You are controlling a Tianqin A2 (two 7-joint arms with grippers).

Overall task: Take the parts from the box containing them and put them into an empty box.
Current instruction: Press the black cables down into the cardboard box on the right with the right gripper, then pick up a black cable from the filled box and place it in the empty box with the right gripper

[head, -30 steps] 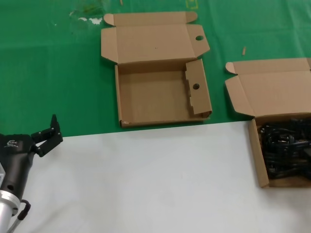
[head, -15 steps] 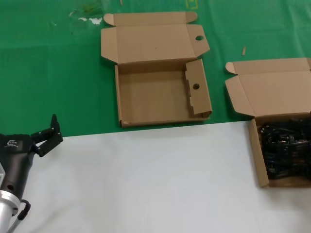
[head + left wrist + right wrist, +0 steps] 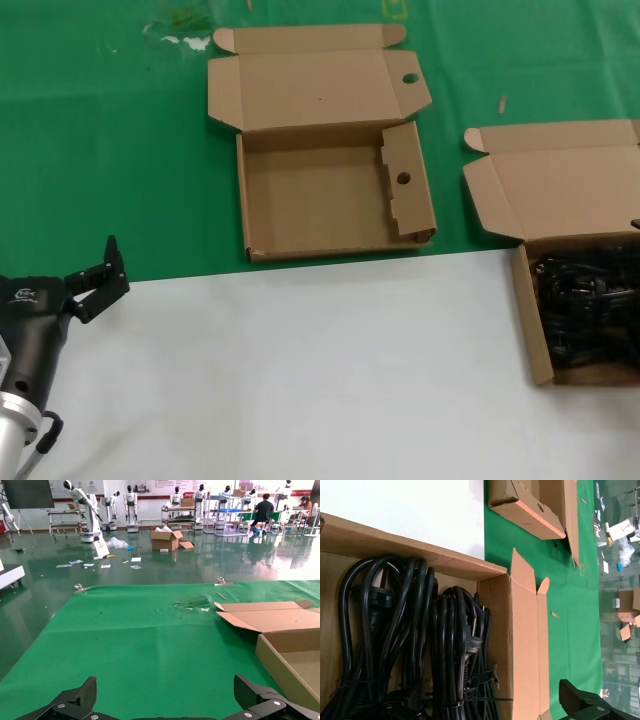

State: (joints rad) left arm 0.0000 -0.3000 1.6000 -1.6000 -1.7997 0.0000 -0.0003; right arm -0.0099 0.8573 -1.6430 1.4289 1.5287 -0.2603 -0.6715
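Left gripper point(image 3: 95, 280), fingers spread and holding nothing, parked over the white sheet point(image 3: 300, 370) at the near left. Right gripper point(image 3: 585, 707) poised over the full box point(image 3: 535, 330) at the far right; its finger spacing cannot be judged. Glossy black cord coils point(image 3: 420, 645), cinched with ties, lie packed side by side inside. The empty box point(image 3: 245, 200), matte brown cardboard with a holed lid, rests on green cloth point(image 3: 100, 150).
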